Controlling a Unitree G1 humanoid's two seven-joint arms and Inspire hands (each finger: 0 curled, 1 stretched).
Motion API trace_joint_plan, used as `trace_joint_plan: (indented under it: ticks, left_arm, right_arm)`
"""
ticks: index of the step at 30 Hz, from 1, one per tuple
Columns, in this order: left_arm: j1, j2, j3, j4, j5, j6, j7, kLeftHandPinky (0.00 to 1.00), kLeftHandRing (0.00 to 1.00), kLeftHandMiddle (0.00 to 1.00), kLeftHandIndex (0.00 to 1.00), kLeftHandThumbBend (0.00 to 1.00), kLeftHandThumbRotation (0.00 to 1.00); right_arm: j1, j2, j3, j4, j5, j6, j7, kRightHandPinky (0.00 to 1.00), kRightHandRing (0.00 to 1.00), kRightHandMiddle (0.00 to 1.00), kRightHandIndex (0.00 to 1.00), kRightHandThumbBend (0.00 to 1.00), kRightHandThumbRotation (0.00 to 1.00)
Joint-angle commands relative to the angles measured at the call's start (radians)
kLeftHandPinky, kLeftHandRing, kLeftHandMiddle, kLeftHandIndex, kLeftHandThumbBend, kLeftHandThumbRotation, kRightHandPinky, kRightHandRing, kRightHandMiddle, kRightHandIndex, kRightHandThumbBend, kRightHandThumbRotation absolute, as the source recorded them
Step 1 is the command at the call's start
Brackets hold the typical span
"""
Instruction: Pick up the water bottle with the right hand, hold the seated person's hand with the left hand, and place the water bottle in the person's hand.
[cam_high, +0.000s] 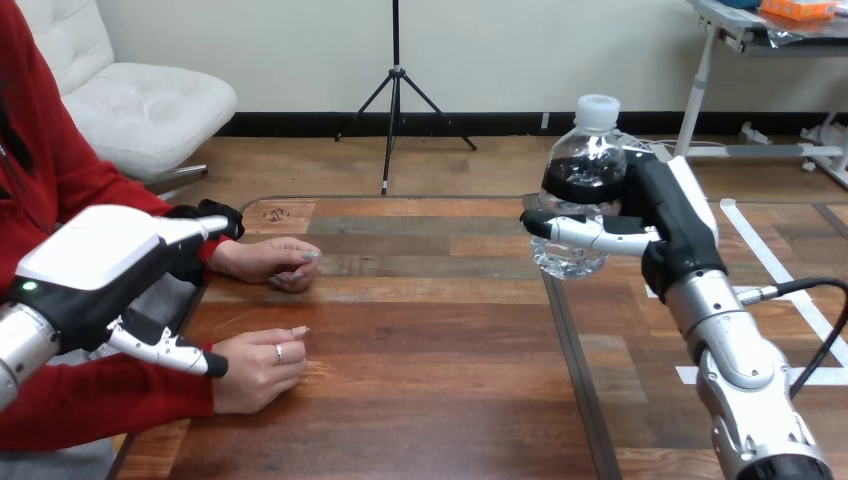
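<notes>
**A:** Right side, fingers first.

**B:** Fingers (575, 228) of the right hand (668, 215) are curled round the bottle (590, 160) and clamped on its lower half. One lies across the side facing the near edge. The bottle is clear and upright, with a white cap (598, 108) on top. It is lifted off the tabletop (430, 330), over the right half toward the far edge. The silver forearm runs back from the wrist toward the near right corner.

**A:** Left side?

**B:** Fingers (195, 228) of the left hand (90, 255) are straight and spread well apart from the thumb (160, 345). They are clamped on nothing. The fingers lie over the wrist of the person's far hand (270, 262). The thumb tip reaches the wrist of the person's near hand (260, 368). Whether it touches or sits just above, I cannot tell for either wrist. The white back of the left hand faces up, over the left edge.

**A:** And the person's hands?

**B:** Both rest on the tabletop by the left edge, knuckles up and fingers loosely curled. The far one is toward the far left corner and the near one toward the near left corner. A strip of bare wood lies between them. Both are well apart from the bottle.
</notes>
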Motion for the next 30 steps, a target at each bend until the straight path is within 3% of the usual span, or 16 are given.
trace_joint_plan:
  ticks: [1, 11, 23, 30]
  left_arm:
    - [-0.118, 0.048, -0.07, 0.061, 0.016, 0.011, 0.03, 0.75, 0.83, 0.85, 0.87, 1.0, 0.51]
    - [-0.174, 0.065, -0.163, 0.115, 0.028, 0.031, 0.006, 0.77, 0.85, 0.86, 0.88, 1.0, 0.48]
    - [-0.225, 0.086, -0.256, 0.109, 0.056, 0.088, -0.086, 0.84, 0.88, 0.88, 0.9, 1.0, 0.53]
    - [-0.252, 0.099, -0.318, 0.112, 0.094, 0.116, -0.097, 0.85, 0.88, 0.87, 0.89, 1.0, 0.52]
  right_arm:
    - [-0.015, -0.037, -0.023, -0.113, 0.012, 0.017, -0.012, 0.3, 0.37, 0.45, 0.46, 0.82, 0.0]
    - [0.014, -0.05, -0.028, -0.207, 0.023, 0.074, -0.007, 0.29, 0.36, 0.45, 0.46, 0.83, 0.0]
    - [0.028, -0.066, -0.035, -0.26, 0.031, 0.109, 0.003, 0.29, 0.35, 0.44, 0.45, 0.83, 0.0]
    - [0.04, -0.071, -0.034, -0.304, 0.034, 0.14, 0.006, 0.29, 0.35, 0.44, 0.46, 0.83, 0.0]
